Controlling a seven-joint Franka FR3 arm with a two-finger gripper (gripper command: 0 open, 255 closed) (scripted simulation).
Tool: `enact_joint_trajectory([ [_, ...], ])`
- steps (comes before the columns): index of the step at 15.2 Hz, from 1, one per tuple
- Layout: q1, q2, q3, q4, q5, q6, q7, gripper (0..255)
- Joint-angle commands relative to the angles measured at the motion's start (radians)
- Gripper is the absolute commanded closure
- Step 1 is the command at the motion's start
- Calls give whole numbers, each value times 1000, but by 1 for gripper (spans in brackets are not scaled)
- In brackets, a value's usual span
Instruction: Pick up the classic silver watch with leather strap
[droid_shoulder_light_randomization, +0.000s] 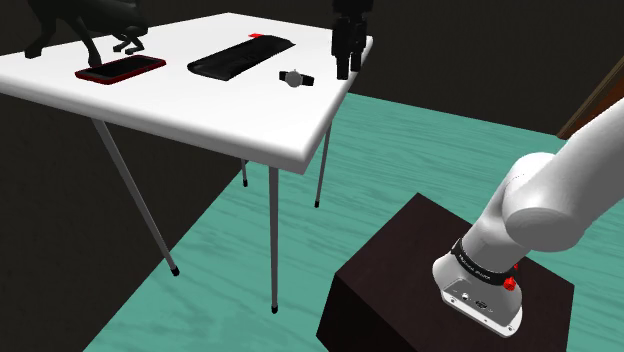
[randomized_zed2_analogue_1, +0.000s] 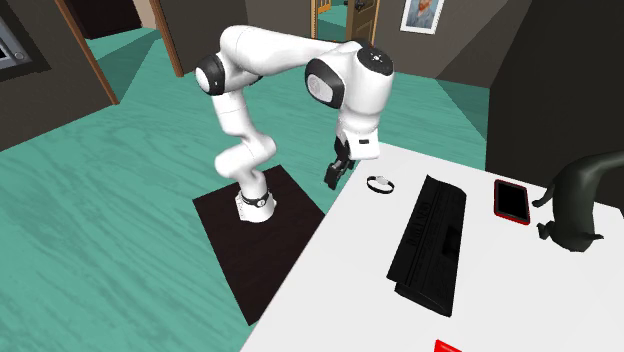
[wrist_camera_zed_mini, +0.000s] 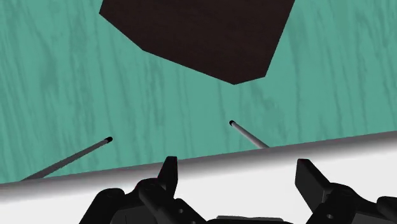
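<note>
Silver-faced watch (droid_shoulder_light_randomization: 295, 77) (randomized_zed2_analogue_1: 379, 184) laid flat on white table (droid_shoulder_light_randomization: 200, 112), just beside black keyboard (droid_shoulder_light_randomization: 240, 55). Gripper (droid_shoulder_light_randomization: 346, 70) (randomized_zed2_analogue_1: 330, 180) held beyond watch from keyboard, apart from it. Fingers (wrist_camera_zed_mini: 168, 170) spread, nothing pinched.

The table top (droid_shoulder_light_randomization: 250, 120) in the upper left of the shoulder view looks smooth, matt white; its thin legs (droid_shoulder_light_randomization: 274, 240) read as grey metal. The floor (droid_shoulder_light_randomization: 220, 250) shows teal wood grain (faintly streaked). The watch (droid_shoulder_light_randomization: 296, 77) has a silvery metallic case, and the arm (randomized_zed2_analogue_1: 290, 50) shines like glossy white plastic.
</note>
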Motion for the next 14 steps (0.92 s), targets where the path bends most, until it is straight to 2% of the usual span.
enact_joint_trajectory([
  [1,16,69,23,98,-7,-22,8,0],
  [5,50,214,65,320,-34,-89,22,0],
  [9,96,381,106,588,-78,-183,39,0],
  [14,91,339,102,461,-70,-97,32,0],
])
